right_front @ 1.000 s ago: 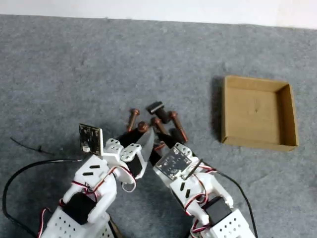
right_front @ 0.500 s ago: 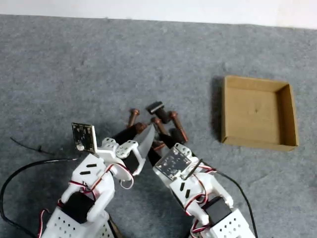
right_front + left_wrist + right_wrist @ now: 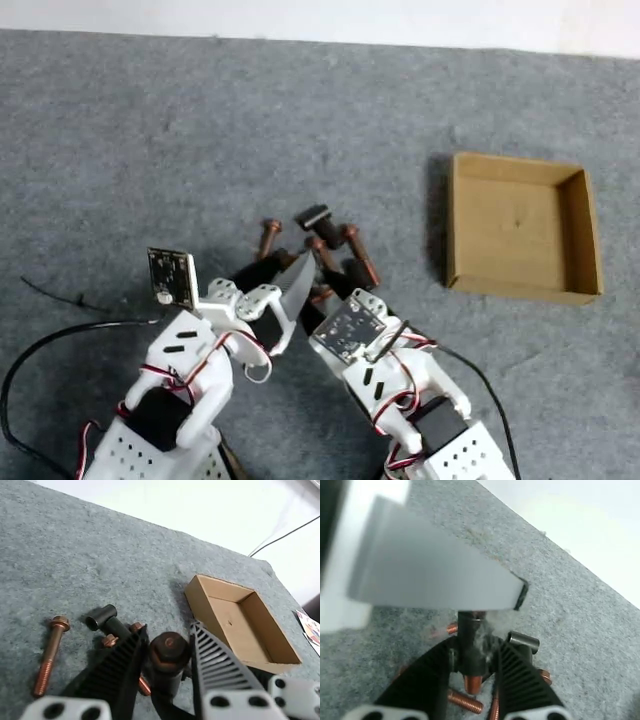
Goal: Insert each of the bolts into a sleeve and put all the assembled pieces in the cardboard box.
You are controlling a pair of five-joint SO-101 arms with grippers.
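Near the middle of the grey mat (image 3: 150,130), just ahead of both arms, the two grippers meet over one assembly. The right gripper (image 3: 474,647) has its black jaws closed on a black sleeve (image 3: 469,642) and holds it roughly upright and lifted off the mat. That leaves the bolt's head at the top and gives the shank room to pass right through. A copper threaded end (image 3: 472,684) shows below the sleeve, so the bolt looks to be well seated already.

The left gripper (image 3: 169,632) comes in from the other side, its ribbed jaws set to either side of the bolt (image 3: 170,649) at its flanged head. They are still part open, not yet pinching it. Holding the head is the sensible grip, since it steers the shank down the sleeve while the other arm keeps the sleeve steady. One white jaw of the left gripper crosses right over the top of the sleeve in the right wrist view, so the seating of the head cannot be judged from there.

The loose bolts (image 3: 268,240) and a loose sleeve (image 3: 313,216) lie on the mat just beyond the grippers, within easy reach for the following pairs. The cardboard box (image 3: 575,235) sits open and well apart to the right, with nothing in it, so no finished piece has been delivered yet. My guess is that the next step is the left gripper closing and the right letting go, so the left can carry the pair across.
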